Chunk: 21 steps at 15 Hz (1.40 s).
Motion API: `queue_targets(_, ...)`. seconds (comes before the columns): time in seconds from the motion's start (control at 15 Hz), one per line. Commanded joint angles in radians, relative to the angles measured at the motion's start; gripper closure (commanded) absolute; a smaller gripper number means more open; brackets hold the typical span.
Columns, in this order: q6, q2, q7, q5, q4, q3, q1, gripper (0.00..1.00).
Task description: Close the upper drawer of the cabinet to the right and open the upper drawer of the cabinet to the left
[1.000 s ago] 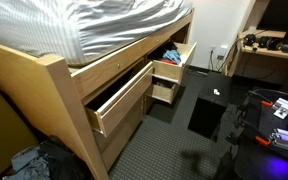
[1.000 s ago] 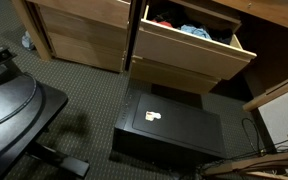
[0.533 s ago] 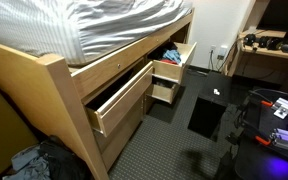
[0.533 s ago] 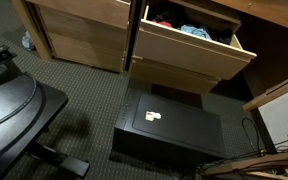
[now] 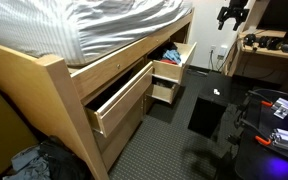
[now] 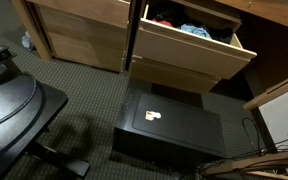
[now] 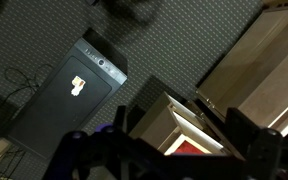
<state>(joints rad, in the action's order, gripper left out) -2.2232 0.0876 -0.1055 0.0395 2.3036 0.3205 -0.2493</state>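
Observation:
The right cabinet's upper drawer [image 6: 189,42] is pulled out, with clothes inside; it also shows in an exterior view [image 5: 170,62] and in the wrist view [image 7: 179,118]. The left cabinet [image 6: 79,30] has its large drawer open. My gripper [image 5: 232,14] hangs high at the top right of an exterior view, well above and away from the drawers. In the wrist view its dark fingers [image 7: 182,128] are spread wide and empty, looking down on the open drawer. The gripper is out of frame in the exterior view that faces the cabinets.
A black computer tower [image 6: 169,125] lies on the carpet in front of the open drawer, also seen in an exterior view [image 5: 209,105] and in the wrist view [image 7: 74,88]. Another large open drawer [image 5: 119,100] juts out under the bed. A desk [image 5: 269,45] stands at the back.
My gripper has come into sight at the top right of an exterior view. The drawers and the computer tower have not moved.

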Motion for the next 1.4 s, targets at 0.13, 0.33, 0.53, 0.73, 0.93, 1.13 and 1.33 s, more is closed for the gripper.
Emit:
queue_targets(0.13, 0.003, 0.027, -0.004, 0.001, -0.005, -0.024, -0.011, 0.00)
queue_targets(0.33, 0.034, -0.188, -0.168, -0.030, -0.114, -0.067, 0.013, 0.00)
queue_targets(0.53, 0.030, -0.355, -0.322, -0.031, -0.197, -0.073, 0.029, 0.00)
queue_targets(0.73, 0.058, -0.559, -0.459, 0.013, -0.374, -0.058, 0.043, 0.00)
queue_targets(0.93, 0.217, -0.708, -0.552, 0.041, -0.545, -0.055, 0.042, 0.00)
queue_targets(1.13, 0.166, -0.695, -0.541, 0.026, -0.502, -0.053, 0.048, 0.00)
queue_targets(1.33, 0.189, -0.712, -0.547, 0.026, -0.533, -0.053, 0.047, 0.00)
